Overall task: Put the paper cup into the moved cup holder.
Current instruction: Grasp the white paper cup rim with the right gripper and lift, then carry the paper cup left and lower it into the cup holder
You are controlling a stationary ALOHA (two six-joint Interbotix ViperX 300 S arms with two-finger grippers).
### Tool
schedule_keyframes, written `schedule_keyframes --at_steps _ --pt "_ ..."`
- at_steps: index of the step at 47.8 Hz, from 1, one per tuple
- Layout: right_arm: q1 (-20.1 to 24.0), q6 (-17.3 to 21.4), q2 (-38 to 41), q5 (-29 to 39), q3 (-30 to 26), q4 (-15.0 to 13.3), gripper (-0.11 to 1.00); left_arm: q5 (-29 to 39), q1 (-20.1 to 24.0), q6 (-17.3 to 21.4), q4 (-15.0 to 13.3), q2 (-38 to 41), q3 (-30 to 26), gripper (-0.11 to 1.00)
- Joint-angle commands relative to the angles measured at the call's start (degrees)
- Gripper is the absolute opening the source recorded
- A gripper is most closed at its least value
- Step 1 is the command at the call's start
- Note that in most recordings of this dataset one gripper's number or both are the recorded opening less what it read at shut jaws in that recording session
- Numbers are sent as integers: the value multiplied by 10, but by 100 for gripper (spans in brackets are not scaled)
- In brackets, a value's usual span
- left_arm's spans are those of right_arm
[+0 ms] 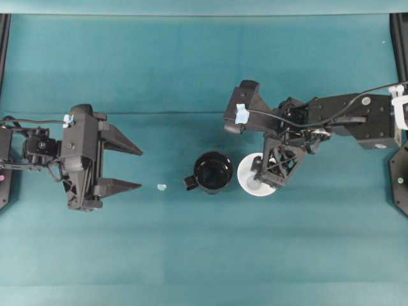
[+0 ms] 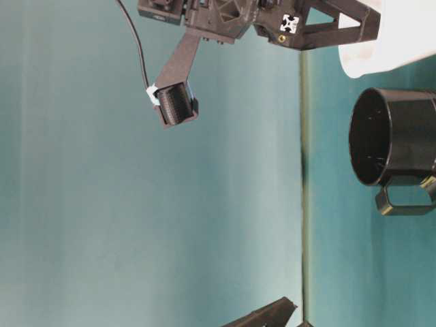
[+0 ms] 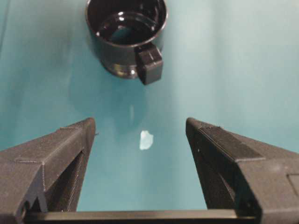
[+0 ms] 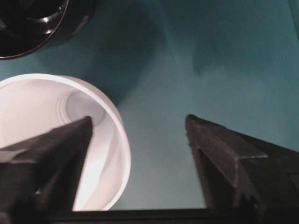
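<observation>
The white paper cup (image 1: 246, 178) stands upright on the teal cloth, just right of the glossy black cup holder (image 1: 212, 172), which has its stubby handle turned left. My right gripper (image 1: 268, 176) hangs over the cup, open. In the right wrist view one finger (image 4: 56, 154) dips inside the paper cup (image 4: 42, 98) and the other stands outside its rim, well apart from the wall. The cup holder (image 4: 32, 23) shows at the top left there. My left gripper (image 1: 141, 169) rests open at the left, with nothing between its fingers, facing the cup holder (image 3: 126, 32).
A small white scrap (image 1: 161, 187) lies on the cloth between the left gripper and the holder's handle. Black frame posts stand at the table's left and right edges. In the table-level view the cup holder (image 2: 395, 136) sits beside the paper cup (image 2: 402, 41).
</observation>
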Motion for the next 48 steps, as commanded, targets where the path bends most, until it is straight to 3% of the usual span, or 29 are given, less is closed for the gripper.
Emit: schedule_keyframes --at_steps 1,12,17,31,48 --pt "1 4 -4 1 -5 2 73 -4 -2 -1 2 -2 -8 78" --pt "10 6 -8 15 -17 7 18 -4 -2 -1 2 -2 -8 78" --pt "8 5 -17 54 -25 18 4 -4 -2 -1 2 -2 -8 78" --pt "-4 5 -74 191 -105 25 2 -4 -2 -2 2 -1 -10 78" --pt "-10 4 -33 196 -222 25 2 -4 -2 -4 1 0 -11 78"
